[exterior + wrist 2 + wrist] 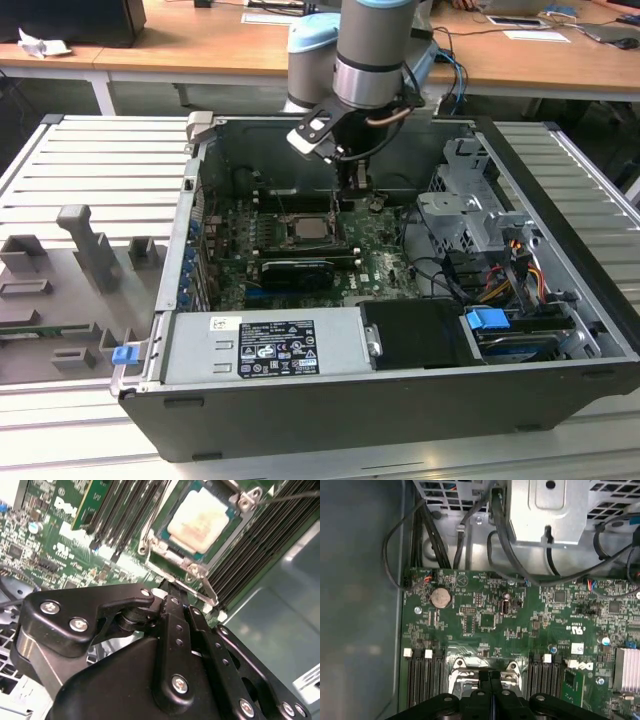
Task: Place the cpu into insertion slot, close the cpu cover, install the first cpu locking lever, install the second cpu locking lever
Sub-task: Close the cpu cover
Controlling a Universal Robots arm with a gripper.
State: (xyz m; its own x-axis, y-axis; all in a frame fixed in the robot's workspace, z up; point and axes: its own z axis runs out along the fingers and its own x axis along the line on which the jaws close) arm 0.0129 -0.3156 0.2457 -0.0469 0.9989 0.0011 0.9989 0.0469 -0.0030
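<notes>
In the exterior view the case wall (190, 250) bounds the left; the cpu (305, 230) lies in the insertion slot (285, 243); the second wrist view shows the cpu cover (160, 547) flat around it; the gripper (352, 195), jaws pressed together on nothing, hangs at the cover's edge; bare board, then the drive cage (470, 210), close the right.

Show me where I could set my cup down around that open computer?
Bare slatted table lies on the exterior view's right of the case, and on the left, beyond the grey fixtures. Inside is crowded: the gripper hangs by the insertion slot, and cables pack the drive cage side.
</notes>
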